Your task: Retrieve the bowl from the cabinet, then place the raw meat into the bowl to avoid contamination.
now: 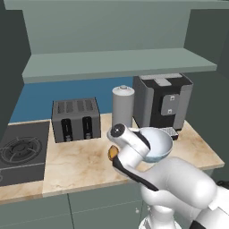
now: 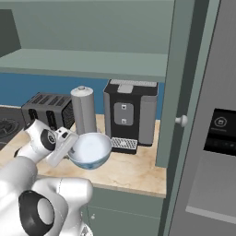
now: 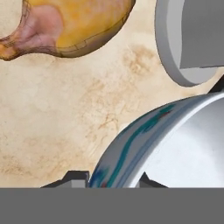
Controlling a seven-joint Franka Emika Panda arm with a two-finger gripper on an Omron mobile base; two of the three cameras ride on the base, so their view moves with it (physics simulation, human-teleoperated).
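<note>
the glossy pale blue-white round bowl (image 2: 90, 150) is out of the grey-green wall cabinet (image 1: 116, 62), pinched by its rim in the gripper (image 3: 113, 178) above the marble counter (image 1: 76, 161). the orange-brown raw meat lump (image 3: 65, 27) lies just beside. next: set the bowl down, release, fetch the meat.

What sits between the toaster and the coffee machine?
The tall grey canister, standing upright on the counter between the toaster and coffee machine, clearest in the left base view.
</note>
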